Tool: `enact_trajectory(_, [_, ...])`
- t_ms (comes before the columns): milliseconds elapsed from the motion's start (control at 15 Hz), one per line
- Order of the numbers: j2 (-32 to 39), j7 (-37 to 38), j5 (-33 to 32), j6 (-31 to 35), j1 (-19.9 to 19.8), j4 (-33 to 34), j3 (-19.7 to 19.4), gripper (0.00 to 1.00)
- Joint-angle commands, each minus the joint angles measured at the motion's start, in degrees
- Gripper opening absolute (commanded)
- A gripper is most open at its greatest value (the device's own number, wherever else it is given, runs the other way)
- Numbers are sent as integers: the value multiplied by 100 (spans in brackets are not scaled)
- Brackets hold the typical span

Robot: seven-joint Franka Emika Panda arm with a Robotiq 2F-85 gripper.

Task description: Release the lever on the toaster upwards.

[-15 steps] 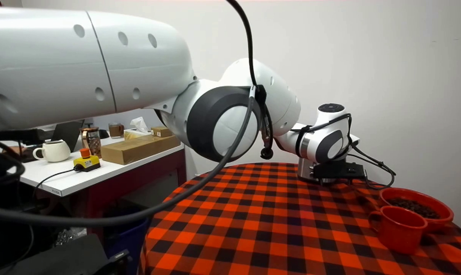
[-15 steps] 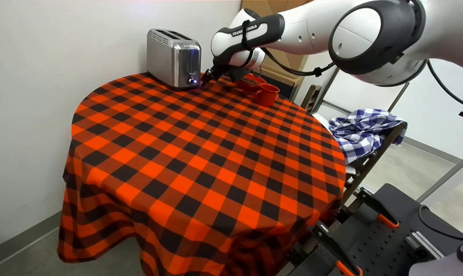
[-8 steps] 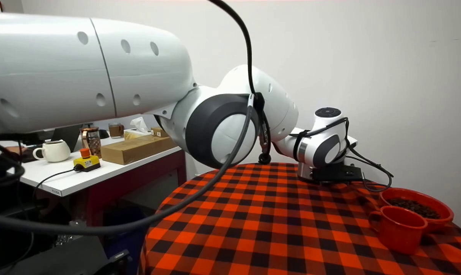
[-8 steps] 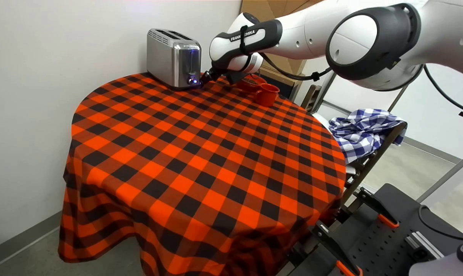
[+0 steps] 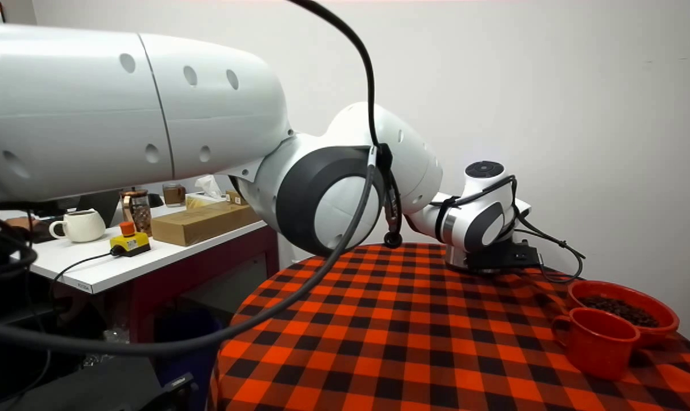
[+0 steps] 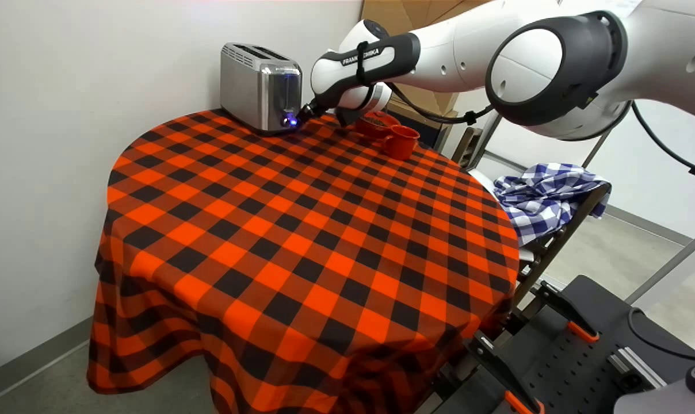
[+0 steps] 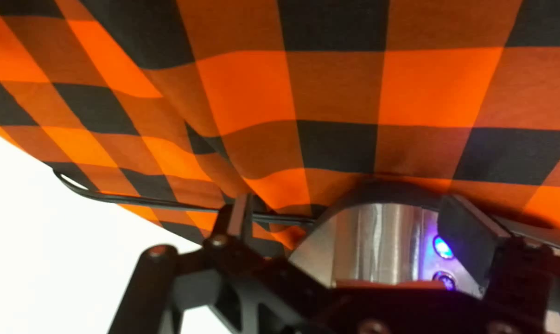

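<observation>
The shiny silver toaster (image 6: 247, 92) stands at the table's back edge by the wall in an exterior view. A blue light (image 6: 290, 121) glows low on its front, below a vertical slot (image 6: 287, 91). I cannot make out the lever. In an exterior view only a bit of its silver side (image 5: 456, 257) shows behind the arm. My gripper (image 6: 305, 115) is close to the toaster's lower front. In the wrist view my gripper (image 7: 348, 213) is open, its fingers wide apart, with the toaster (image 7: 377, 246) between and beyond them. The right finger (image 7: 467, 236) overlaps the lit front; contact is unclear.
A red mug (image 5: 599, 342) and a red bowl (image 5: 662, 311) of dark beans stand near the arm on the checkered tablecloth (image 6: 301, 230). A black cord (image 7: 168, 202) runs behind the toaster. The wall (image 6: 123, 57) is close behind it.
The arm's elbow and wrist have lowered. The hand has shifted a little toward the toaster's front, left in both exterior views. The toaster, mug and bowl have not moved.
</observation>
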Motion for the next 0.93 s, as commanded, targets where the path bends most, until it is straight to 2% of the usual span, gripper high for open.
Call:
enact_trajectory(0, [252,-188,-20,206,43,379,45,100])
enact_trajectory(267, [313,-253,-28,321,64,454,32,100])
enact_trajectory(333, [284,-271,8,356,79,407,10,100])
enact_trajectory(400, [84,-279,25,518,60,65,-1,100])
enact_trajectory(667, [87,-300,20,700,52,2,38,100])
enact_trajectory(867, [88,-362,33,550,31,49,107,100])
